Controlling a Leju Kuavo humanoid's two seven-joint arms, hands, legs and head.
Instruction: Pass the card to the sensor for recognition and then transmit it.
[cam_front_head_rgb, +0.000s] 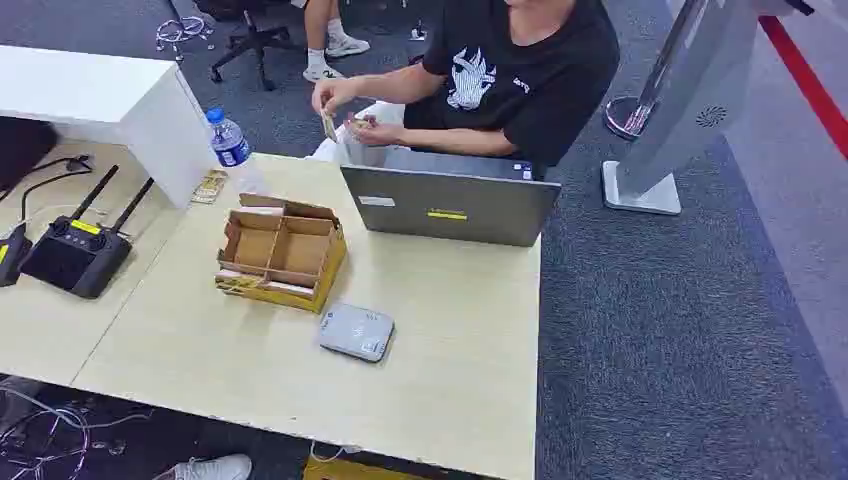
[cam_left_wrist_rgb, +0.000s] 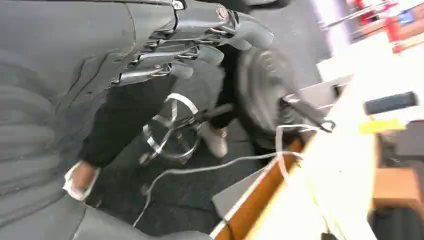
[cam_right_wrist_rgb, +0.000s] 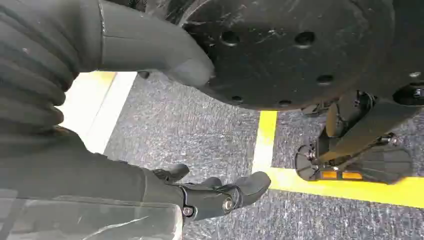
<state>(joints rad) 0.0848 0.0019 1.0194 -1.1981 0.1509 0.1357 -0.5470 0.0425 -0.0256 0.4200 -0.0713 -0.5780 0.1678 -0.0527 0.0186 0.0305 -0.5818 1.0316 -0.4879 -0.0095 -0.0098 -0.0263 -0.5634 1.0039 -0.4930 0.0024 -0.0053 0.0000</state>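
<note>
The grey card sensor (cam_front_head_rgb: 356, 332) lies flat on the light wooden table (cam_front_head_rgb: 450, 370), just in front of an open cardboard box (cam_front_head_rgb: 282, 252) with compartments. Behind the table sits a person (cam_front_head_rgb: 520, 70) in a black shirt who holds a small card (cam_front_head_rgb: 329, 126) between both hands. My left hand (cam_left_wrist_rgb: 195, 37) hangs beside the table with its fingers stretched out and nothing in them. My right hand (cam_right_wrist_rgb: 200, 150) hangs above the grey carpet, thumb and fingers apart, holding nothing.
A grey laptop (cam_front_head_rgb: 448, 205) stands at the table's far edge, between the person and the box. A water bottle (cam_front_head_rgb: 231, 145), a white block (cam_front_head_rgb: 100, 100) and a black remote controller (cam_front_head_rgb: 78, 255) are on the left. A grey kiosk stand (cam_front_head_rgb: 680, 110) is at the right.
</note>
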